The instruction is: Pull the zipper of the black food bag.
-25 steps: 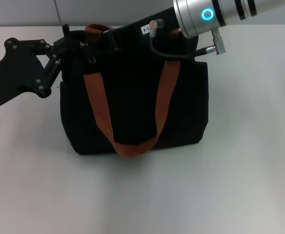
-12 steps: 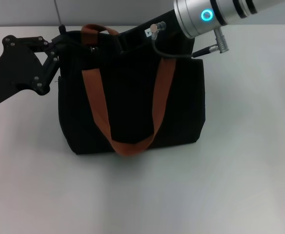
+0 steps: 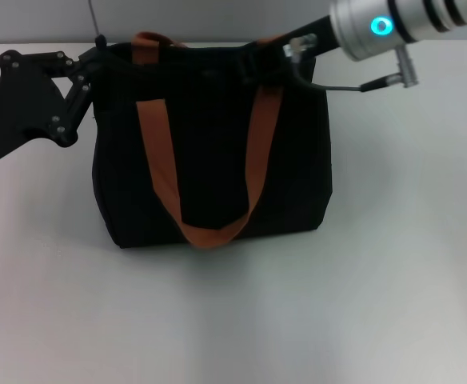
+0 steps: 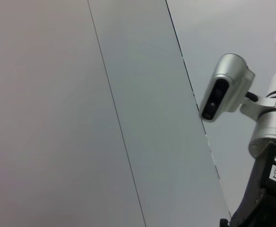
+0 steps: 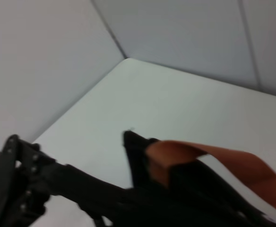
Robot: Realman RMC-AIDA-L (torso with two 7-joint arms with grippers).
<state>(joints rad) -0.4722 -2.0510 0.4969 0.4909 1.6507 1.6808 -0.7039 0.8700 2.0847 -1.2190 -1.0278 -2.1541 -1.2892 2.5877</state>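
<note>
From the head view, the black food bag stands upright on the white bench, its two orange-brown straps draped down the near face. The left gripper sits at the bag's top left corner, touching the fabric there; whether it is clenched on the cloth or merely pressed against it cannot be told, since black fingers merge with black bag. The right gripper reaches in from the right to the top edge, just beside the right-hand strap; its fingertips are lost against the dark opening, so its state cannot be told either, and the zipper itself is not visible, though it presumably lies along that top edge. The left wrist view shows only wall panels and the right arm farther off, with nothing of the bag. The right wrist view looks along the bag's top rim, with a strap loop rising from it and the left arm's black linkage in the near lower-left corner. The risk, as I judge it: if the right gripper has caught strap or fabric rather than the pull tab, a pull would drag or tip the whole bag, and a weak hold at the left corner would let it slide.
</note>
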